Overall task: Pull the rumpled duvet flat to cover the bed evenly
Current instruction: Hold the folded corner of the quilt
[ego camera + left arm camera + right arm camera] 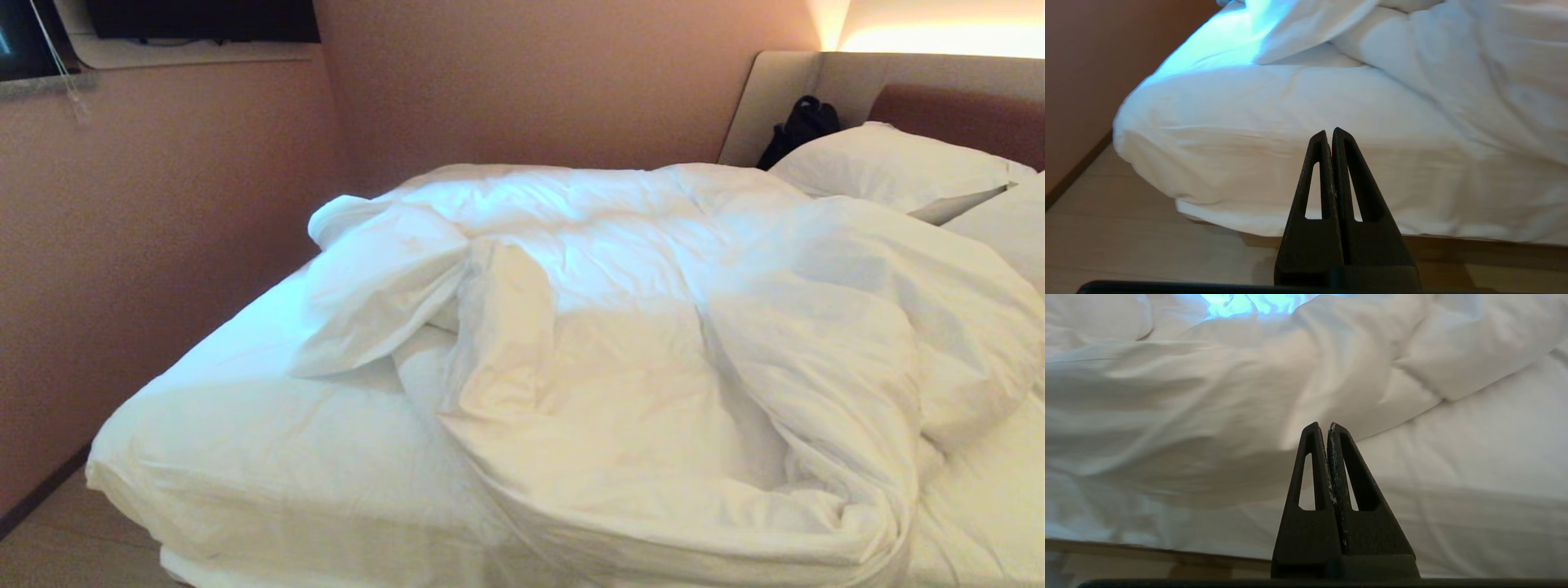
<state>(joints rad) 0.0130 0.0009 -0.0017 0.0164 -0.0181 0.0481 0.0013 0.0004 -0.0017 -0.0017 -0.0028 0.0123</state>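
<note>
Head view shows the duvet (653, 343) heaped in folds across the middle and right of the bed (245, 457), baring sheet at the left. Left hand (1329, 134) and right hand (1323, 428) wait clamped together, empty, short of the bed's edge, nothing yet grasped.

No writing, label, brand, number or sign can be read anywhere in these views.

Bed (245, 343) right side, duvet (653, 367) near edge cut off; black bag (800, 126) half hidden behind pillow (890, 167).
</note>
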